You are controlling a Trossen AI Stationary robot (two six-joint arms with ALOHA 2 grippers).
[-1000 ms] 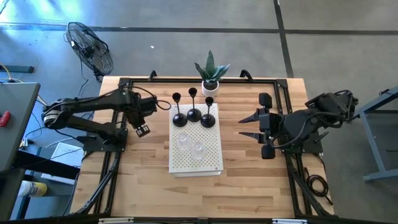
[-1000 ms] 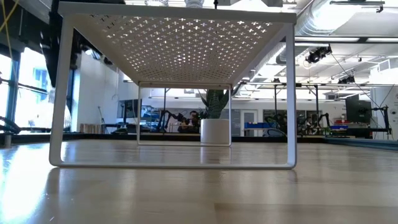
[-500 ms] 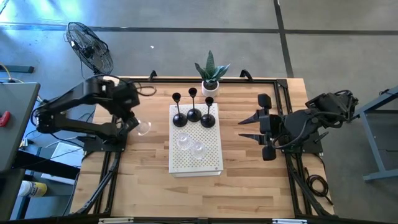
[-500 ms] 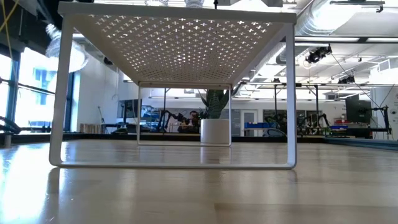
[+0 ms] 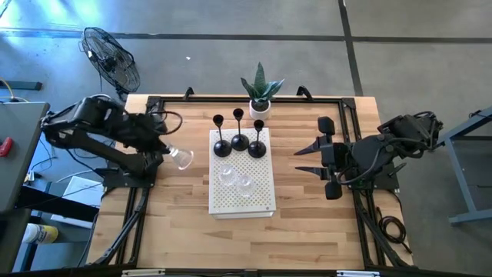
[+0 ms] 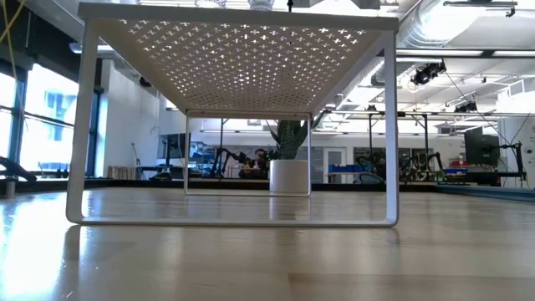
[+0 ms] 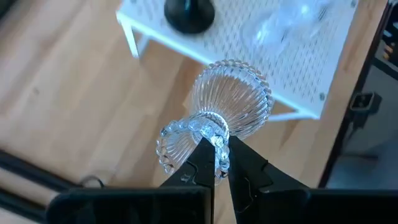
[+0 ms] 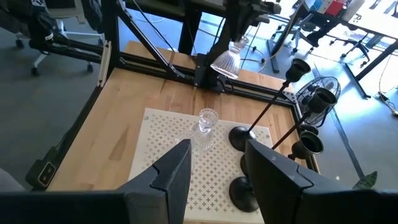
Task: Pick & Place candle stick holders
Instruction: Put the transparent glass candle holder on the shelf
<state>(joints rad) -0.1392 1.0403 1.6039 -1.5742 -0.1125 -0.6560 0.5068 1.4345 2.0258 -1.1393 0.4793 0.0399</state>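
**Left pincer holds a glass holder in the air, beside the white rack**

The left pincer (image 7: 216,163) is clamped on the narrow waist of a ribbed clear glass candle stick holder (image 7: 230,107). The holder is tilted, with its wider ribbed end pointing away from the fingers. I judge that the grip is at the waist because this is the thinnest place, where the two fingers can close around it.

In the high view this glass holder (image 5: 181,158) hangs over the light wooden worktop (image 5: 307,223), just beside the 9 o'clock edge of the white perforated metal rack (image 5: 257,198) and apart from it. The left arm is folded back towards 9 o'clock, with the wrist bent towards the rack.

On the rack, three black holders with domed bases and thin stems (image 5: 239,141) stand in a row at the 12 o'clock end. Two more small clear glass holders (image 5: 236,177) sit near the middle.

The right pincer (image 5: 306,158) waits at 3 o'clock of the rack, its fingers apart and holding nothing.
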